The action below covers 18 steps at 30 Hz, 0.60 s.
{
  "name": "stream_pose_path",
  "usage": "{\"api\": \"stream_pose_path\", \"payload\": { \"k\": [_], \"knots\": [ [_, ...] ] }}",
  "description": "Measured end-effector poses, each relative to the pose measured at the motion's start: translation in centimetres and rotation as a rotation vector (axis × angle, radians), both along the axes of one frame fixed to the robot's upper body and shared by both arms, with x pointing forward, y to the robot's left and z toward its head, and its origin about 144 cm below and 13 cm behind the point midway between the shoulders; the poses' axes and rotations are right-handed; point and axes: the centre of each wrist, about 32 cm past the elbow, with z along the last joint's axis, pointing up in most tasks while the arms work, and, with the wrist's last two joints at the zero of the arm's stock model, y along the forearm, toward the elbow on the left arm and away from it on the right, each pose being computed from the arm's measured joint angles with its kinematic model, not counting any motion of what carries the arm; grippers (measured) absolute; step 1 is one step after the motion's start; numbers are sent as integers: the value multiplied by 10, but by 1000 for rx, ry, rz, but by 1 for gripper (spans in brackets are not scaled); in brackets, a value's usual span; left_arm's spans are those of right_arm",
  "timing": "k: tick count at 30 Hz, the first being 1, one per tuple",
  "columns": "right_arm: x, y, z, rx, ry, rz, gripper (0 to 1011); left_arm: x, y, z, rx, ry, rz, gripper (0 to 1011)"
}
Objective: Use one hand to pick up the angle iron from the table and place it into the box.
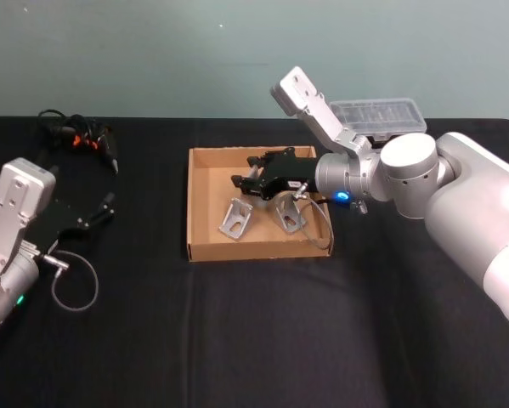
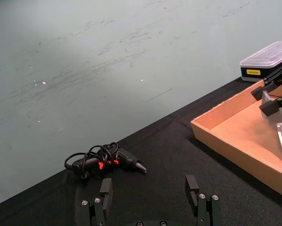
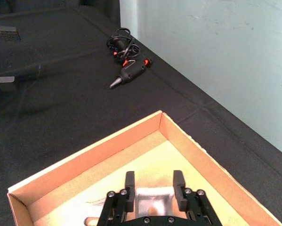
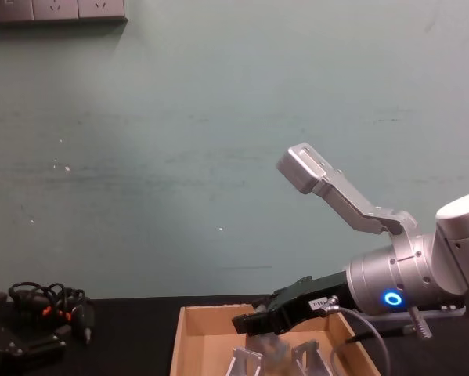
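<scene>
Table (image 1: 254, 340): bare black surface at 6 o'clock of the box (image 1: 205, 246). Three angle irons (image 1: 234, 217) are inside the box. Right pincer (image 1: 252, 180) hovers above them, fingers apart (nothing clamped). Left pincer (image 2: 151, 197) rests at 9 o'clock, fingers apart.

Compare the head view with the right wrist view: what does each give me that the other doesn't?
Head view alone: two of the angle irons, one beside the other, in the box, the left gripper parked on the table, and the clear-lidded case.

Right wrist view alone: a metal piece framed by the right gripper's open fingers.

Both: box, table, right gripper, corded tool.
</scene>
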Motion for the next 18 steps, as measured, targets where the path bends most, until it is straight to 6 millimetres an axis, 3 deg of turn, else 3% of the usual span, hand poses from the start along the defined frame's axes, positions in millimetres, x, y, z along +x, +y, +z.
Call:
{"api": "stream_pose_path", "payload": {
  "k": [9, 18],
  "knots": [
    [-6, -3, 0, 14, -16, -6, 787, 0, 0, 0, 0, 0, 0, 1011],
    [-26, -10, 11, 50, -110, -36, 1000, 0, 0, 0, 0, 0, 0, 1011]
  ]
}}
